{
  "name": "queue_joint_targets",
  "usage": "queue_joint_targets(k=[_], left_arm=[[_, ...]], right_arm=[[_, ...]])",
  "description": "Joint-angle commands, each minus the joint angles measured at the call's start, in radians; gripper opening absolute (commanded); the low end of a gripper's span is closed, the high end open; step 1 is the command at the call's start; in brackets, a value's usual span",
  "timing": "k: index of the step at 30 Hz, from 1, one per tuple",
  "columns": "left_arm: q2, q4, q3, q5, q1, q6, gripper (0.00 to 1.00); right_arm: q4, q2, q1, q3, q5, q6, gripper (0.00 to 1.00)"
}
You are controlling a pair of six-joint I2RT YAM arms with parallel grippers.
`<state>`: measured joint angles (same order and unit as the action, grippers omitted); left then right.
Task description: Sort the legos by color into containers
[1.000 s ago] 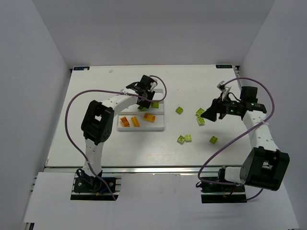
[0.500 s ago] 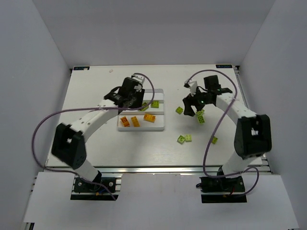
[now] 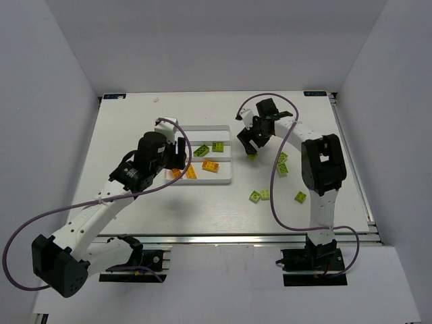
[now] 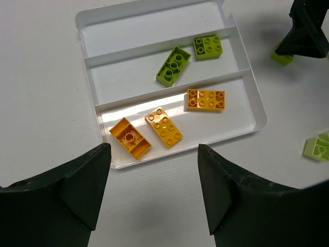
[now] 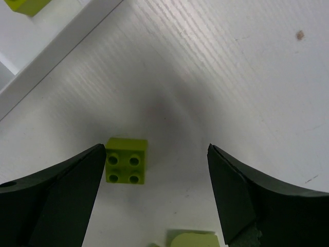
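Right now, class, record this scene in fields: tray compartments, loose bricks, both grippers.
tray: white, three compartments
far compartment: no bricks
middle compartment: two green bricks
near compartment: three orange bricks
table: six loose bricks, green, right of tray
left gripper: open, empty, over tray
right gripper: open, empty, astride one loose brick

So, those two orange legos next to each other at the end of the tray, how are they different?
The flipped orange lego lies upside down, with its hollow underside showing; the studded orange lego lies bumps up. The flipped orange lego is closest to the end wall of the tray; the studded orange lego sits between it and a third orange lego. Both are orange, look about the same size, and lie askew in the same compartment.
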<state>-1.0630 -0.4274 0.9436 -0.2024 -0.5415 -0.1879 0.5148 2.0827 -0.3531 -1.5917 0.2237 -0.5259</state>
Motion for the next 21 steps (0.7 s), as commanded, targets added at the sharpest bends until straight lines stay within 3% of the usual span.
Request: queue_joint_targets(k=[1, 9, 14, 21], left_arm=[[0.008, 0.003, 0.000, -0.022, 0.002, 0.015, 0.78], [0.026, 0.006, -0.008, -0.031, 0.002, 0.018, 0.78], [0.024, 0.006, -0.009, -0.035, 0.002, 0.016, 0.78], [0.028, 0.010, -0.011, -0.034, 0.002, 0.013, 0.78]], right_arm=[[0.047, 0.016, -0.027, -0.034, -0.027, 0.012, 0.84], [0.060, 0.013, -0.040, 0.019, -0.023, 0.012, 0.73], [0.070, 0.022, -0.043, 0.033, -0.033, 0.015, 0.52], [0.079, -0.003, -0.041, 0.045, -0.038, 0.012, 0.42]])
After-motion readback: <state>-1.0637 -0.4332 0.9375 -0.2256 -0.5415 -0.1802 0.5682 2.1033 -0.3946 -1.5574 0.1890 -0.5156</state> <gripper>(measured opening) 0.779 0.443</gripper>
